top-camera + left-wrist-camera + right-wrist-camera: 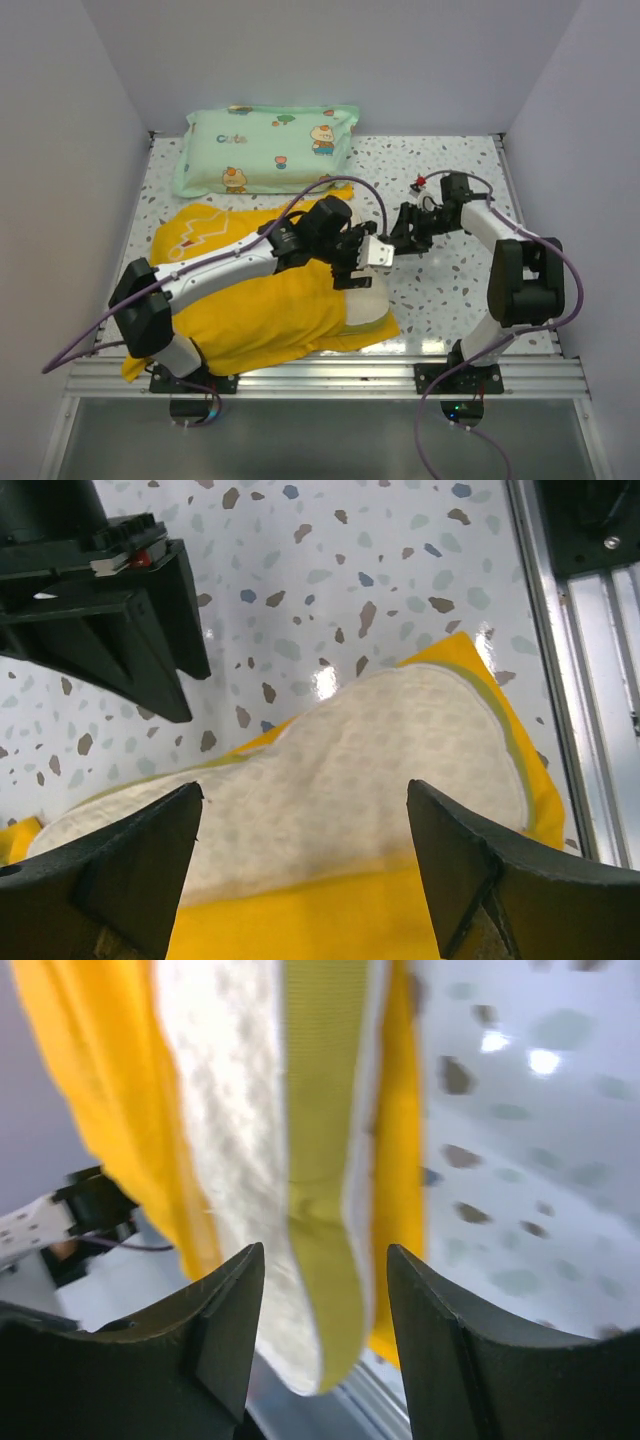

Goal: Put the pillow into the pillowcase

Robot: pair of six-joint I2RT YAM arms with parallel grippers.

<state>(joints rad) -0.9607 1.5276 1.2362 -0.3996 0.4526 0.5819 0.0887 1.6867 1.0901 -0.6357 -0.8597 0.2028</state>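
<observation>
Jaws wide and empty, the left gripper (300, 800) hovers over the cream end of the pillow (400, 730) poking from the yellow pillowcase (320, 920), low centre in the overhead view. The right gripper (325, 1255), jaws parted on nothing, faces that end from the right. Insertion looks nearly done, and the next move likely calls for drawing the case's hem over the exposed end. The left arm (220, 265) stretches low across the case, and the right arm (520, 270) doubles back from lower right.

Cream textured pillow (366, 303) sits mostly inside the bright yellow pillowcase (260, 320) (right end still poking out), lying flat.
</observation>
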